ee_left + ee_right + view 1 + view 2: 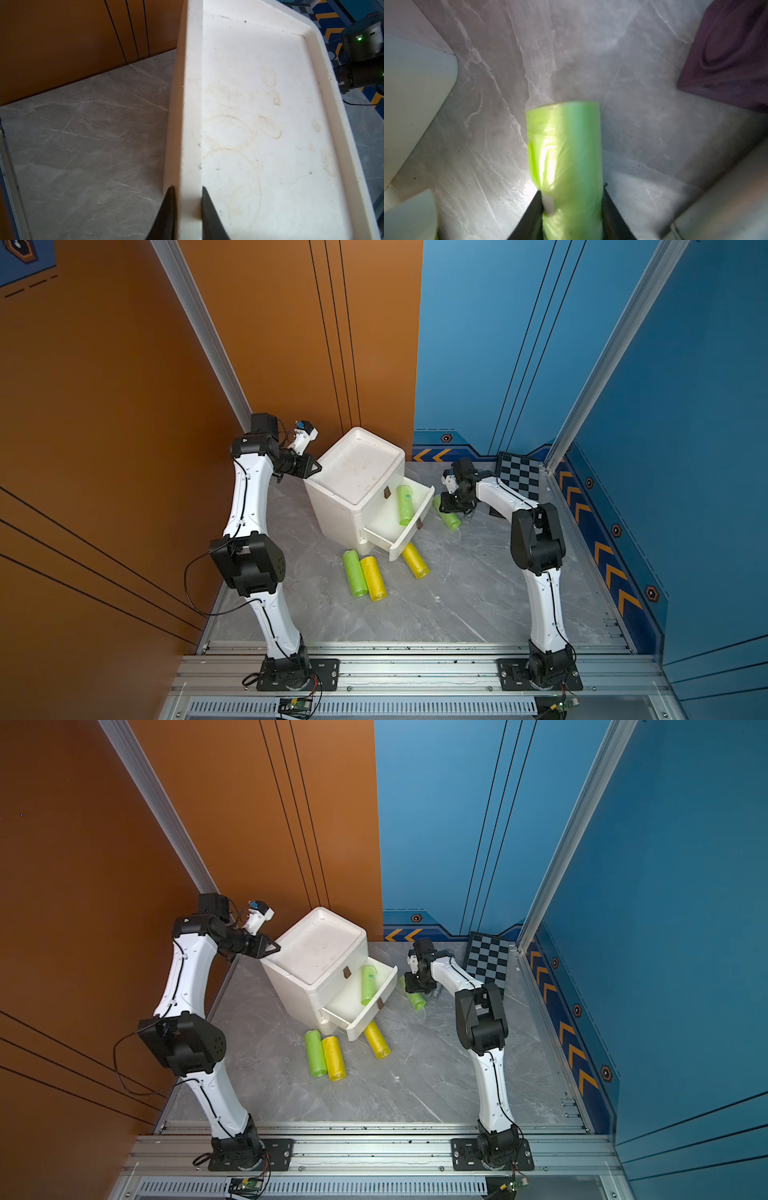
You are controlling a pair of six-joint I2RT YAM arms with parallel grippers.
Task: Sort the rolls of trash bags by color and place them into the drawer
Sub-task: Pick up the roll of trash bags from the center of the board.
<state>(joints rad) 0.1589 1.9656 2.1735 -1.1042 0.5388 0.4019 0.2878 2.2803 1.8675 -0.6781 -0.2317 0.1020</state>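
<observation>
White plastic, the cabinet (357, 464) stands on the tabletop (457, 593), its top rim clamped in the left pincer (187, 191). Its open drawer (384, 524) holds the first green roll (404, 506). The right pincer (571, 187) grips a second green roll (564, 145) lying beside the drawer. A third green roll (354, 573) and two yellow rolls (373, 577) (415, 560) still wait; no pink ones are visible.

Both top views look steeply down from high above the near edge of the marble table (478, 593) and show all of it, with the white drawer cabinet (357, 472); the two are almost equal, only shifted sideways. The left wrist camera looks from very close along the cabinet's top rim, between the fingers of the left gripper (188, 188). The right wrist camera looks down at the table from very near, along the green roll (566, 149) that the right gripper (572, 188) clamps; a top view shows this roll (452, 521) also.
</observation>
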